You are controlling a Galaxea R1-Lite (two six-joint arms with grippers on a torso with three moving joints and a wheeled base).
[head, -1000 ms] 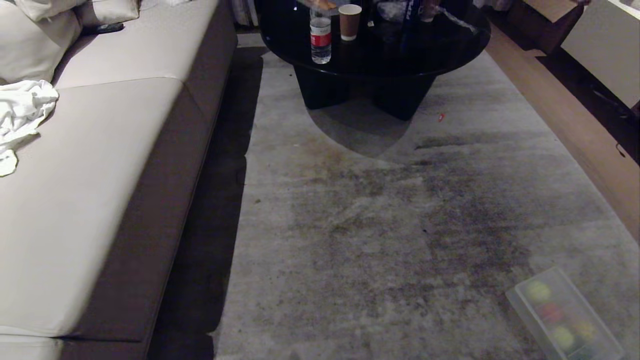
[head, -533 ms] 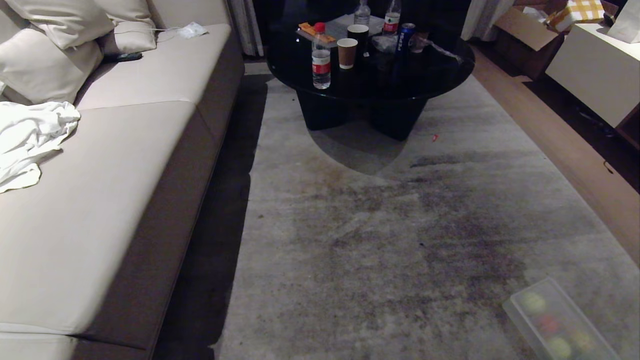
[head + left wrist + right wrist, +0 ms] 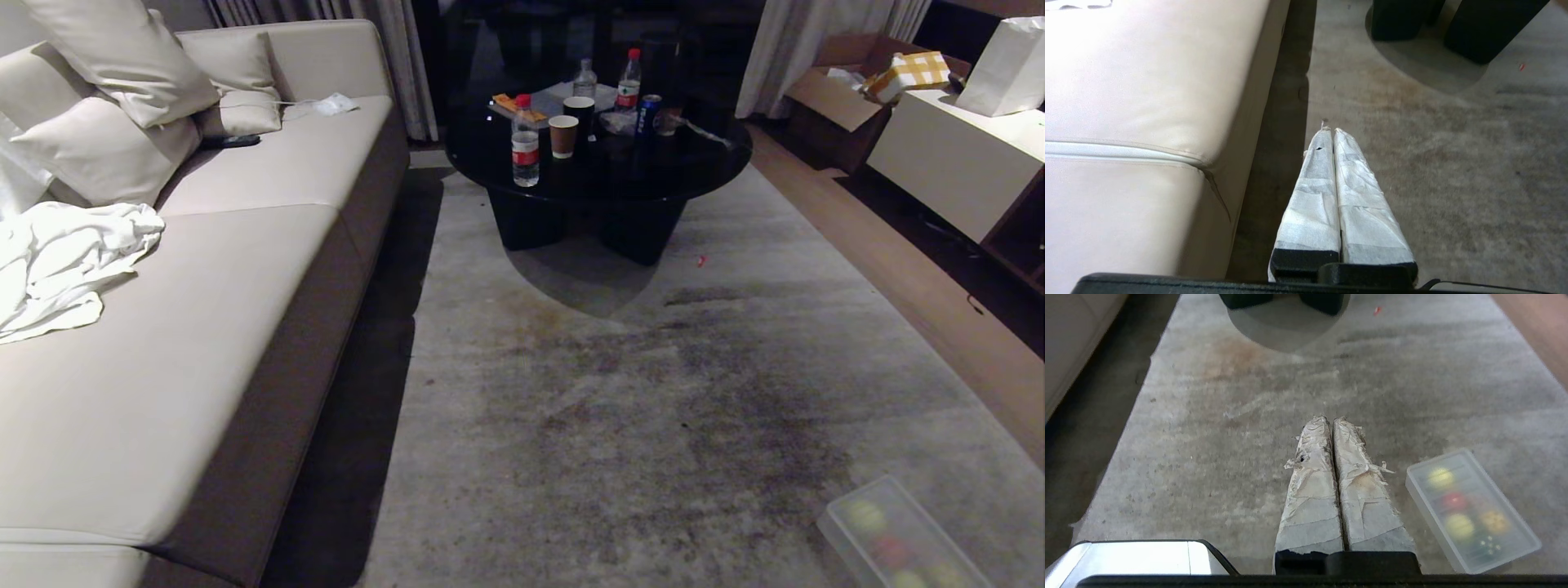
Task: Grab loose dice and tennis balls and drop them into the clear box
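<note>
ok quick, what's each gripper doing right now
left gripper: closed, holding nothing
right gripper: closed, holding nothing

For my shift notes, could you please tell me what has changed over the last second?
Only the head camera tilted up: the whole scene slid down the picture, bringing more of the sofa and black table into view. The clear box stays on the rug, nothing was taken hold of or released, and both grippers stay shut.
</note>
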